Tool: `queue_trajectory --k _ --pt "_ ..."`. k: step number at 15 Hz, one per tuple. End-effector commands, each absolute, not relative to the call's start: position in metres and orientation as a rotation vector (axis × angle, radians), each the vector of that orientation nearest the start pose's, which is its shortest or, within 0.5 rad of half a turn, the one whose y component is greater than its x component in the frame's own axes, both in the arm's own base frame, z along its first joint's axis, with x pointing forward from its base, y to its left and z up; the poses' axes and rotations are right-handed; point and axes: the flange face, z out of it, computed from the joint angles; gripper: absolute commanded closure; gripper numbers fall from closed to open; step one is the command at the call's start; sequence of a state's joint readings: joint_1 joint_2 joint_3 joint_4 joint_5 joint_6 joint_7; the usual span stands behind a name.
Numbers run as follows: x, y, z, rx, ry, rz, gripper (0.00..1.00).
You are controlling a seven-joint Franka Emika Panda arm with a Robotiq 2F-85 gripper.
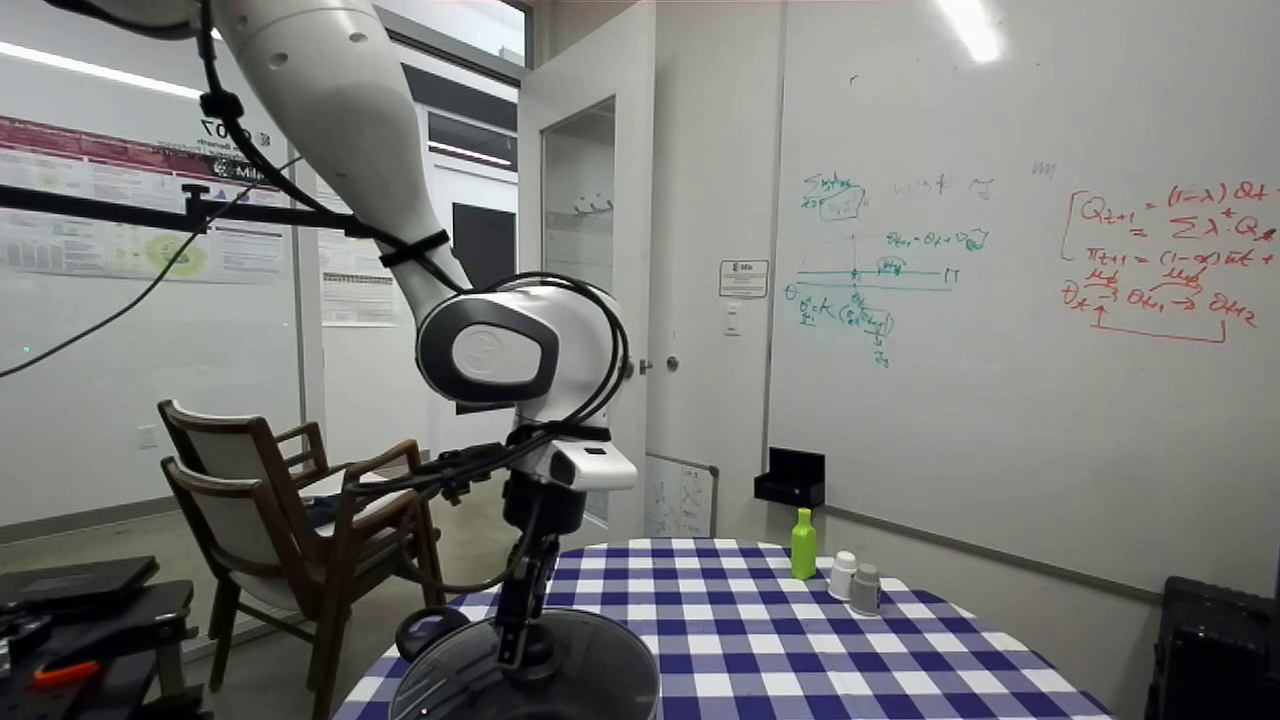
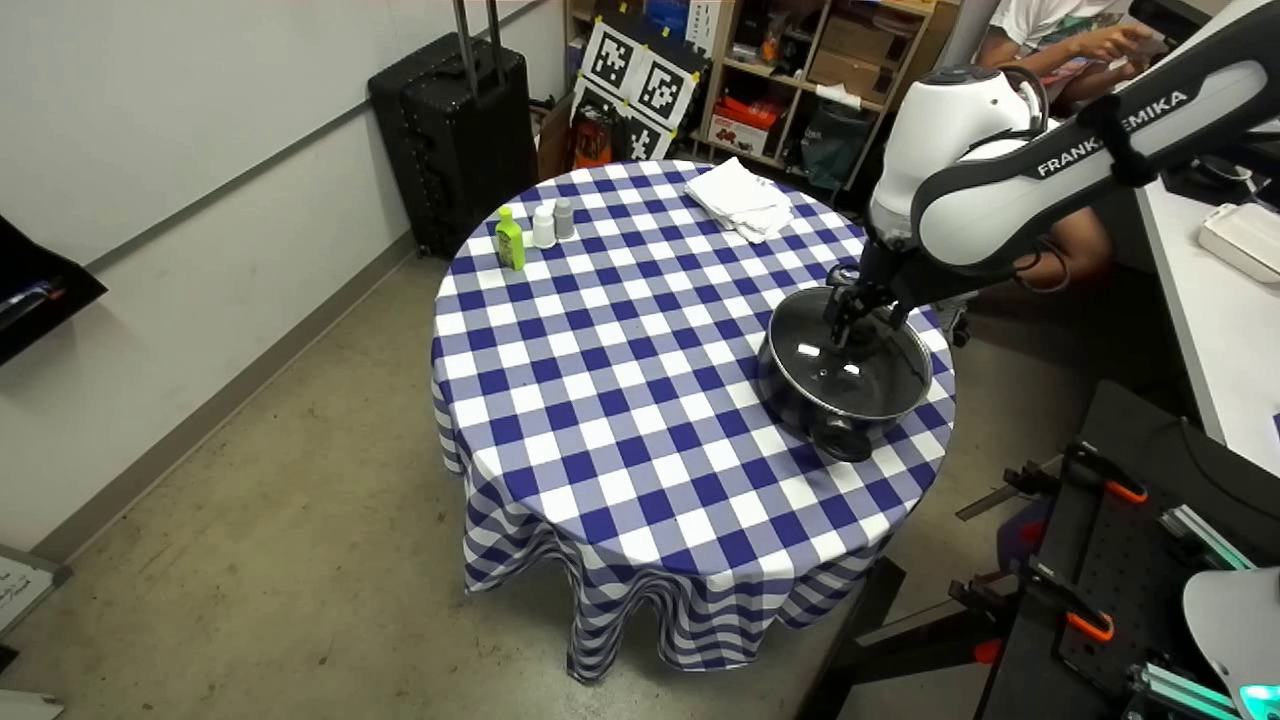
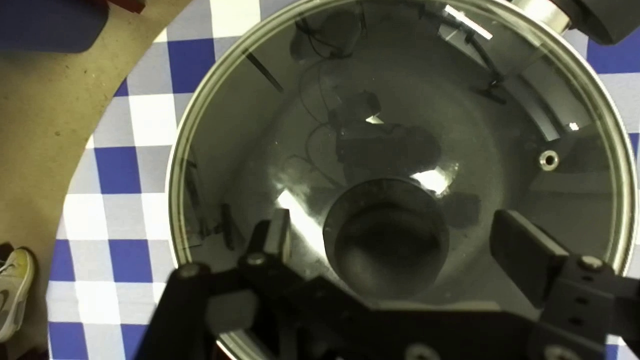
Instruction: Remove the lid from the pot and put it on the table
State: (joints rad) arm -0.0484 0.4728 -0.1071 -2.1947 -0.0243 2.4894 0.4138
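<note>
- Leaving the set-down on the table [image 2: 610, 400] wholly to do, judging by both exterior views.
- Finding the pot [image 2: 788, 408] upright near the table's edge, and covered.
- Seeing the lid [image 3: 400, 150] resting on top of the pot, with no gap to be made out; counting removal as not yet done.
- Judging the gripper [image 3: 397, 234] well lined up and the approach nearly finished, with fingers [image 3: 520, 255] spread wide, holding nothing.
- Spotting the knob [image 3: 385, 260] between those fingers in the wrist view, with space on either side; likely calling for a grasp next, then lifting, carrying and lowering.
</note>
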Motion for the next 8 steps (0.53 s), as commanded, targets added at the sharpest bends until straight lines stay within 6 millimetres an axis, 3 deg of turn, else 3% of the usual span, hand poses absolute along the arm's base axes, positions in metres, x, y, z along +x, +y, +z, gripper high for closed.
queue_trajectory --k 1,3,5,8 --pt "0.5375 -0.0886 0.1559 -3.105 0.843 0.229 0.0" --pt "0.5356 -0.0923 0.1576 -3.105 0.84 0.228 0.0" --pt "0.5343 -0.0943 0.1573 -3.106 0.836 0.232 0.28" --pt "0.5339 -0.0967 0.1563 -3.114 0.836 0.239 0.49"
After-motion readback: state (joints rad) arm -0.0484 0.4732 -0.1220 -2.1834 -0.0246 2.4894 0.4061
